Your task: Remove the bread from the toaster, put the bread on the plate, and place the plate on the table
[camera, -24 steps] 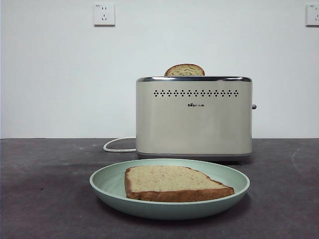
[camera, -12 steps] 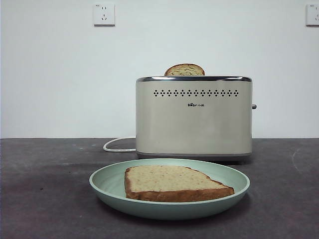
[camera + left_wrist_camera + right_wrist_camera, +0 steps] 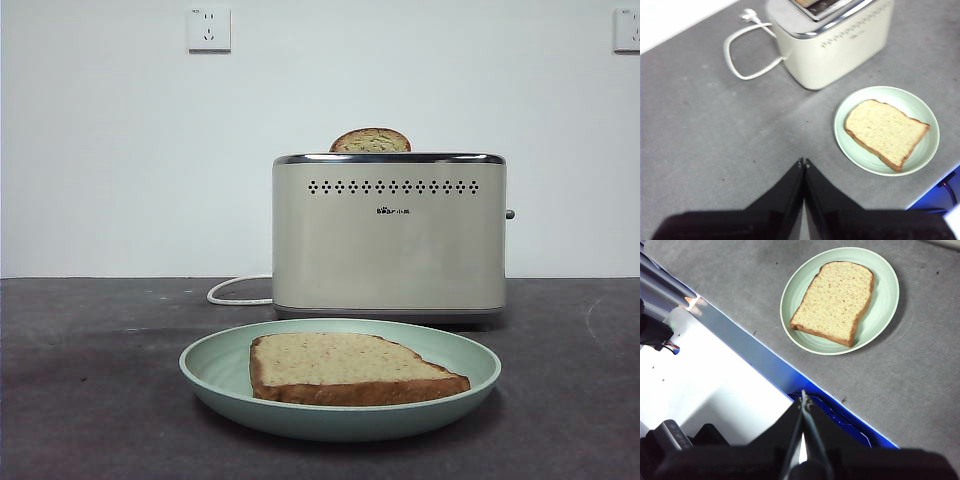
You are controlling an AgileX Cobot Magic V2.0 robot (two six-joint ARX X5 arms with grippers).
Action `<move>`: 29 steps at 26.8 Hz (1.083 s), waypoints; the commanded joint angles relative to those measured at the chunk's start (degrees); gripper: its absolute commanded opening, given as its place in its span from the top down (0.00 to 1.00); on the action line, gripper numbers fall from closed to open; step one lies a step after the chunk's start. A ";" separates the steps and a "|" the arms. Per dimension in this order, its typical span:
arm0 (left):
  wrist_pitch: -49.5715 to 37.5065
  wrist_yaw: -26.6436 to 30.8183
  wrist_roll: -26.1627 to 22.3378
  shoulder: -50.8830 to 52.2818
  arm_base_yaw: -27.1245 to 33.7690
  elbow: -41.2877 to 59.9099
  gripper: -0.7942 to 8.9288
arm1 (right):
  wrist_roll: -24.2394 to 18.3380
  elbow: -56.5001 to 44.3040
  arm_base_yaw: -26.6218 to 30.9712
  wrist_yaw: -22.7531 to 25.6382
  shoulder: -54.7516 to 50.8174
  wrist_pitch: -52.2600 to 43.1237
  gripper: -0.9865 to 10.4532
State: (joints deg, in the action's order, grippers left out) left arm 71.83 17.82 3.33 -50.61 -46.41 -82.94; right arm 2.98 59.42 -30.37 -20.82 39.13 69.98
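On the table (image 3: 90, 400), bread (image 3: 345, 366) fills the plate (image 3: 215, 365) before the toaster (image 3: 390, 240); both tools closed, empty.

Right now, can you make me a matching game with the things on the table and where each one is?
Things:
1. bread
2. plate
3. toaster
4. second slice

Places:
A. sticking up out of the toaster
B. lying flat on the plate
C. behind the plate, with a white cord
D. on the table, in front of the toaster

Pairs: 1-B, 2-D, 3-C, 4-A
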 commanded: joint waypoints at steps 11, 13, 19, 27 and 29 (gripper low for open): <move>-69.57 -26.95 -18.64 11.72 22.86 28.68 0.92 | -0.31 -0.11 -0.07 0.17 -0.17 -0.46 0.91; -73.85 -26.91 -18.51 14.78 25.64 36.30 0.92 | -0.31 -0.11 -0.07 0.17 -0.17 -0.46 0.91; -77.00 -26.71 -18.14 24.48 34.21 56.02 0.92 | -0.31 -0.11 -0.07 0.17 -0.17 -0.46 0.91; -76.91 -25.83 -12.48 37.16 43.67 72.96 0.92 | -0.31 -0.11 -0.07 0.17 -0.17 -0.46 0.91; -76.65 -25.42 -11.65 39.80 44.94 75.93 0.92 | -0.31 -0.11 -0.07 0.17 -0.17 -0.46 0.91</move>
State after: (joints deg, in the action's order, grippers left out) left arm -4.60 -7.77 -9.89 -11.42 -1.83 -8.21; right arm 2.98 59.42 -30.37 -20.80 39.11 69.95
